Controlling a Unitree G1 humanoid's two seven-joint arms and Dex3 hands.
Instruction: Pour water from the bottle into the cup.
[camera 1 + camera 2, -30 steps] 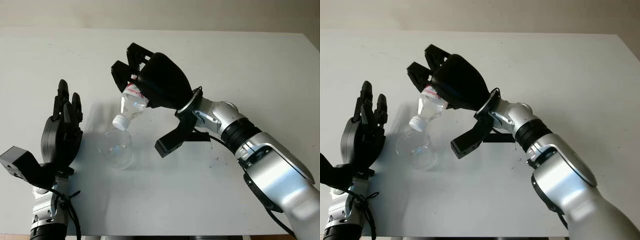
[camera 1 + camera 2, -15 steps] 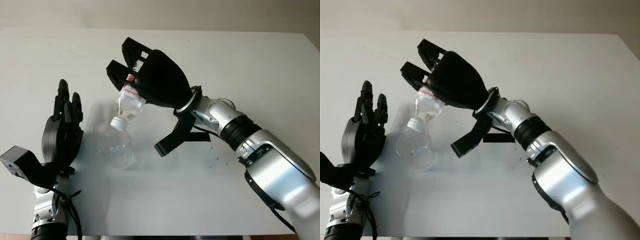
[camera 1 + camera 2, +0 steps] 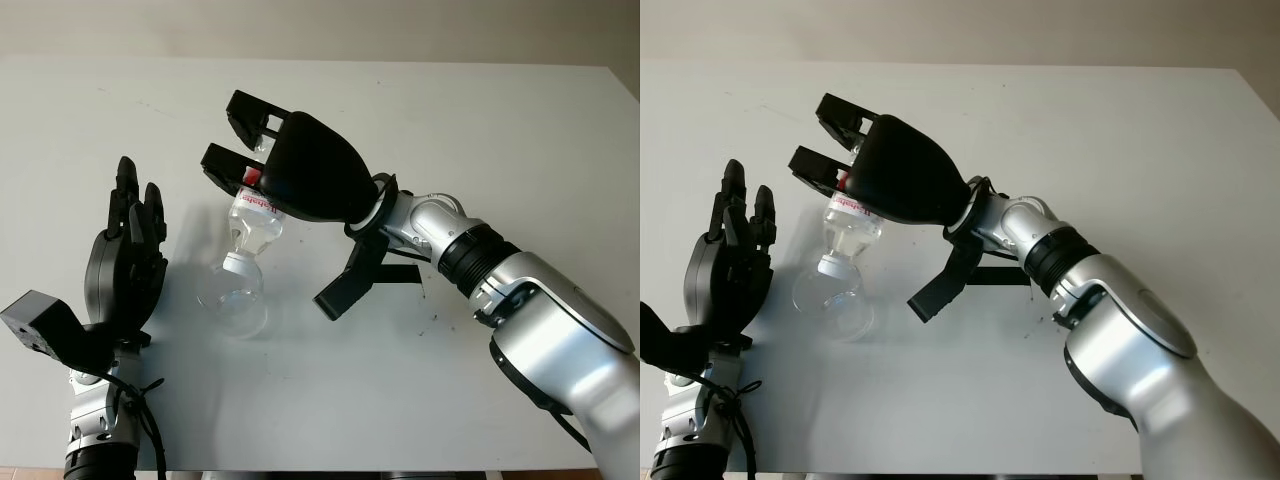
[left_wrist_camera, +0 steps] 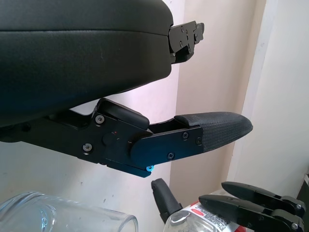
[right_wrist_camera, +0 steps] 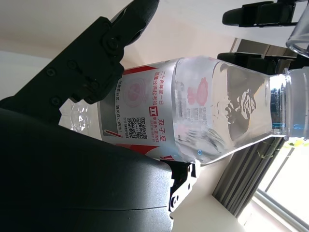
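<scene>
While the bottle (image 3: 255, 218) hung tipped steeply neck-down, its white cap end sat right over the mouth of the clear cup (image 3: 233, 300), which stood on the table (image 3: 520, 130). A red-and-white label wrapped the bottle's upper body, and the clear shoulder and neck pointed down toward the cup. The right hand (image 3: 300, 170) gripped the bottle around the labelled part, black fingers (image 3: 240, 110) wrapped across it on the far side of the cup, with the black shell covering most of the bottle's base. From the right wrist view the bottle (image 5: 193, 121) lay pressed against the hand's shell, one finger closed over the label.

Beyond the cup, the white table ran bare to its far edge, with a plain beige wall (image 3: 320, 30) behind it. Toward the table's right edge, on the side of the cup where the right arm (image 3: 500, 290) came in, plenty of bare surface lay open. The silver forearm reached across from the near right corner, wrist bent so the hand came over the cup from above.

On the other side of the cup stood the left hand (image 3: 125, 265), open, held upright near the table's near-left corner, just beside the cup but apart from it, holding nothing.
</scene>
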